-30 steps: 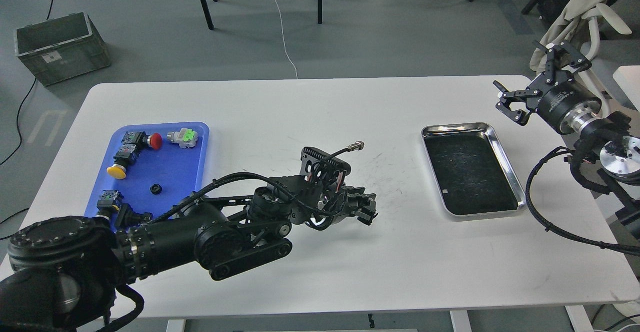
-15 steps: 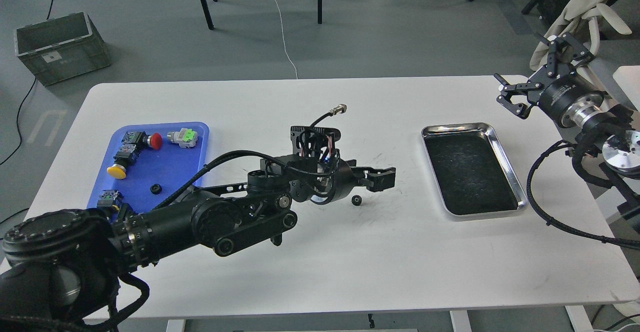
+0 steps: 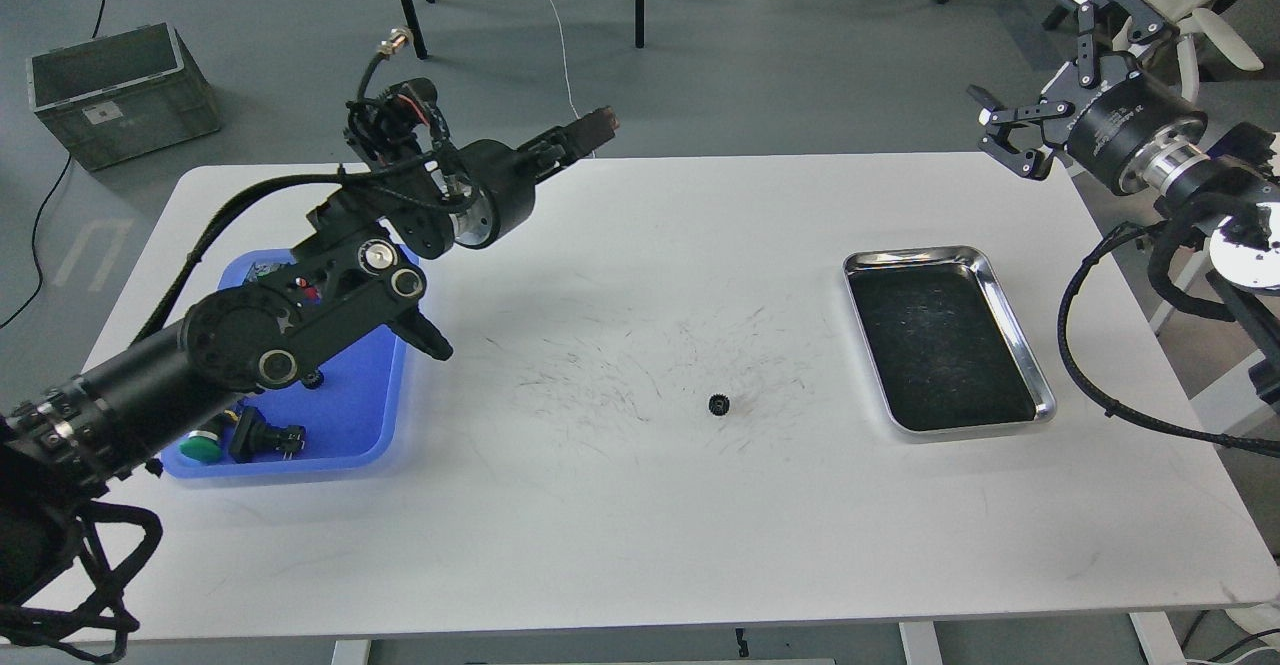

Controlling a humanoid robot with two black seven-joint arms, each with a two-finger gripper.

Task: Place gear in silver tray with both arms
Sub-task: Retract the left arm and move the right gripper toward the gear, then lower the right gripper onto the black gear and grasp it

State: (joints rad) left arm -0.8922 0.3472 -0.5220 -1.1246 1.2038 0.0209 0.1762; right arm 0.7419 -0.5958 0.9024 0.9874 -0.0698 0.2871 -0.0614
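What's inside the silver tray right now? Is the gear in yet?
Nothing is in the silver tray: only its dark scuffed bottom shows, fully uncovered. The gear lies on the white table, left of the tray and apart from it.

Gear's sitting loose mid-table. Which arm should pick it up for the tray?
Right, probably. The gear lies just left of the silver tray, on the right arm's side, and the right gripper is open and empty. The left gripper is raised near the table's far edge, away from the gear.
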